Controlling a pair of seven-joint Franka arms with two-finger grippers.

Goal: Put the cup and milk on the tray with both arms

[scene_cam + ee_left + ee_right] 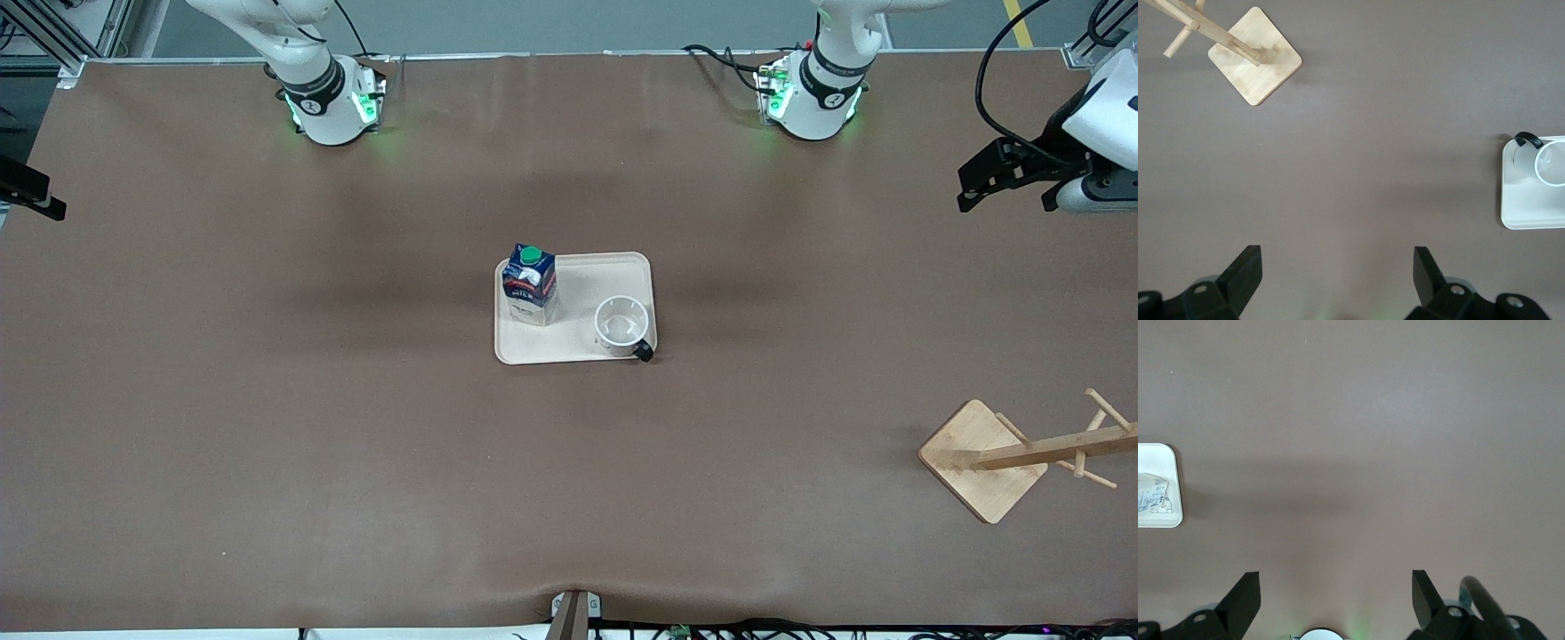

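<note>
The cream tray (578,289) lies in the middle of the table. On it stands the dark blue milk (530,283) with its green cap, toward the right arm's end. The white cup (621,324) stands upright on the tray's corner toward the left arm's end, its black handle over the rim. My left gripper (973,187) (1338,267) hangs open and empty over bare table, apart from the tray (1528,207) and cup (1551,163). My right gripper (36,196) (1336,587) is open and empty at the table's edge; its wrist view catches the tray (1158,457) and milk (1150,497).
A wooden peg rack (987,458) (1255,57) on a square base stands toward the left arm's end of the table, nearer to the front camera than the tray. The arms' bases (333,98) (813,93) glow green along the table's edge farthest from that camera.
</note>
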